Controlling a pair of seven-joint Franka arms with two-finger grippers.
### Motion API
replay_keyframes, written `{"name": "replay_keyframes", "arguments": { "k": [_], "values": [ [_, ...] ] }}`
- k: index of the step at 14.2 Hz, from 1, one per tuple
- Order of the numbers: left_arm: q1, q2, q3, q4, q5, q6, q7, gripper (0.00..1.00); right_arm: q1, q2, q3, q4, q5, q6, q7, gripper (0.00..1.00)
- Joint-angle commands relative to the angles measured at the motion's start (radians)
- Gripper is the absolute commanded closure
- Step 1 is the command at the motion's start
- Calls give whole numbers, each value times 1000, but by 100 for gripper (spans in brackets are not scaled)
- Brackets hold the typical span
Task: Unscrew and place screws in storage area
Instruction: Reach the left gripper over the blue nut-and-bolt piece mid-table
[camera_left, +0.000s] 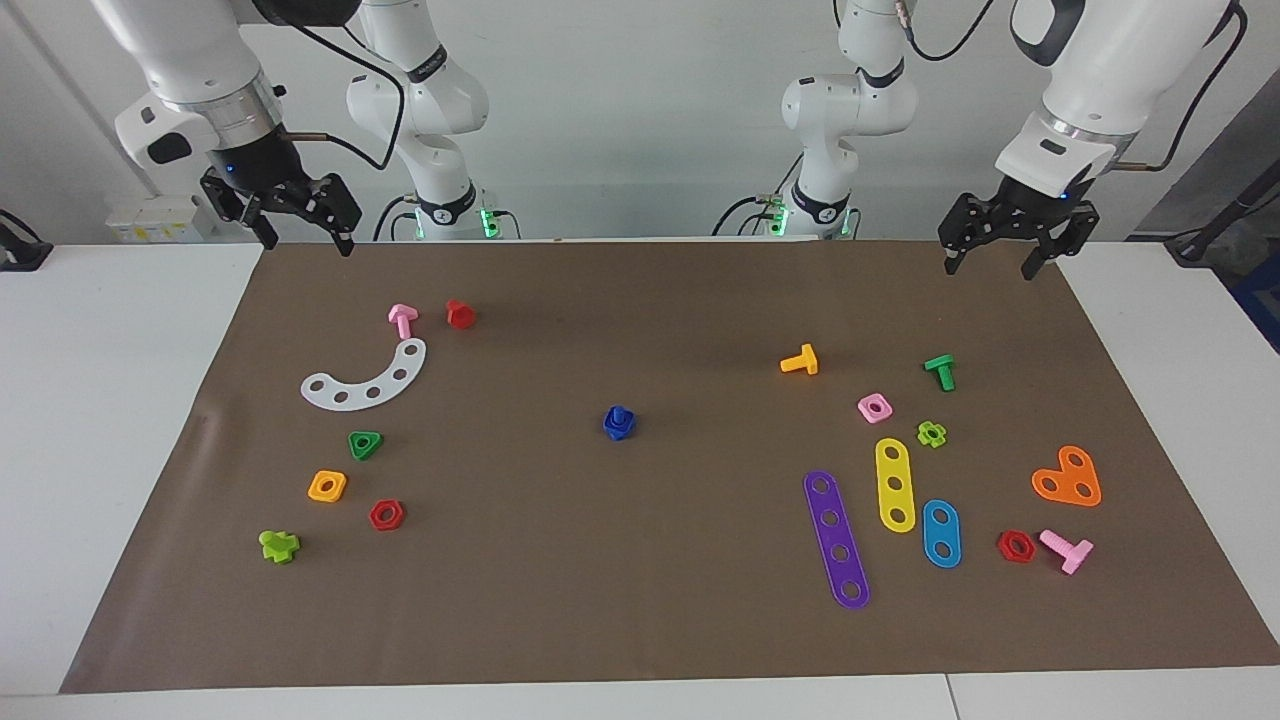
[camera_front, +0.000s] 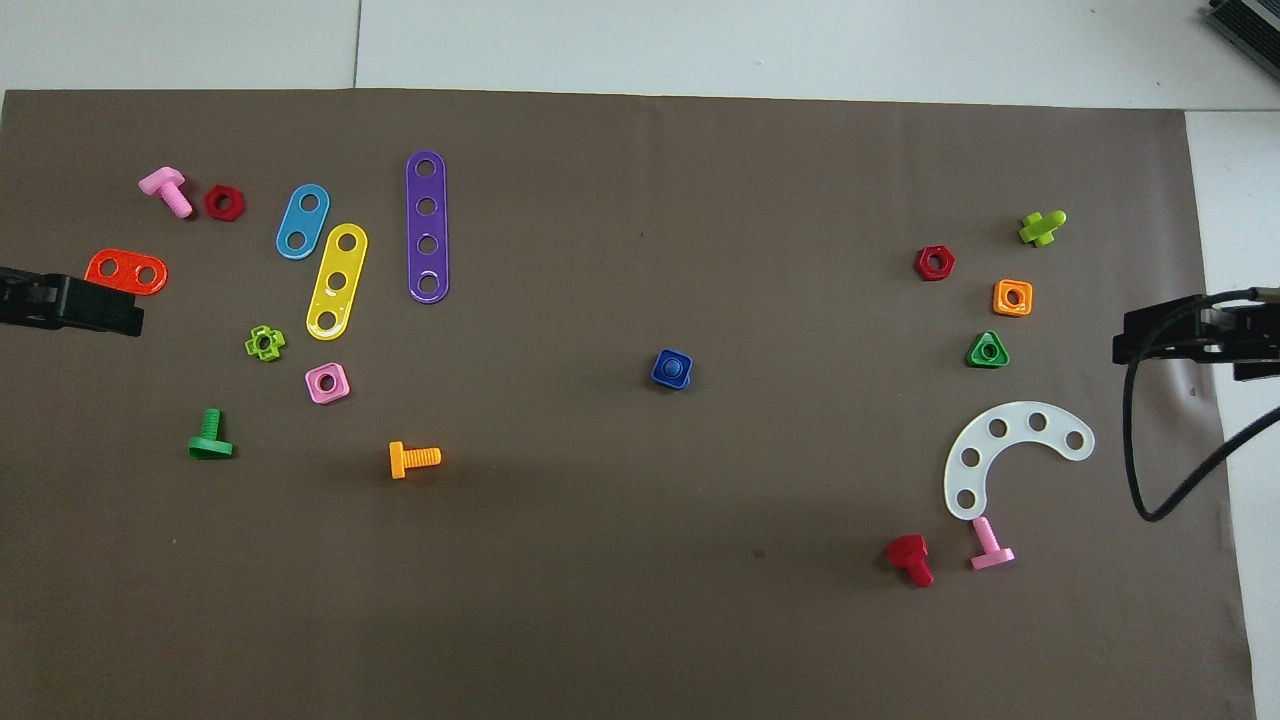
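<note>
The right gripper (camera_left: 297, 232) hangs at ten o'clock over the mat's (camera_left: 640, 620) edge, fingers spread, holding nothing. The blue bolt (camera_left: 619, 422) stands mid-mat, threaded into its square nut. At two o'clock the left gripper (camera_left: 990, 255) hovers, fingers apart, empty.

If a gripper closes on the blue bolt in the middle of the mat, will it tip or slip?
The blue bolt looks like small, smooth plastic, so probably light and somewhat slippery. It stands stem-up on a wider base, so it seems stable, though an off-centre pinch might tip it.
</note>
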Motion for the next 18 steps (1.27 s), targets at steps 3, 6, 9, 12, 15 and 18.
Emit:
{"name": "replay_keyframes", "arguments": {
  "k": [3, 6, 9, 12, 15, 18],
  "values": [
    [-147, -14, 9, -70, -5, 103, -89, 0, -3, -10, 1, -5, -4, -5, -14, 0],
    [-231, 10, 9, -100, -3, 151, -109, 0, -3, -10, 1, -5, -4, -5, -14, 0],
    [-311, 70, 9, -92, 3, 206, -181, 1, -3, -10, 1, -5, -4, -5, -14, 0],
    [-391, 147, 10, -81, 8, 282, -272, 1, -3, -10, 1, -5, -4, -5, -14, 0],
    [-449, 208, 9, -80, 17, 388, -324, 2, -3, -10, 1, -5, -4, -5, -14, 0],
    [-517, 298, 10, -43, 12, 437, -330, 5, -3, -10, 1, -5, -4, -5, -14, 0]
  ]
}}
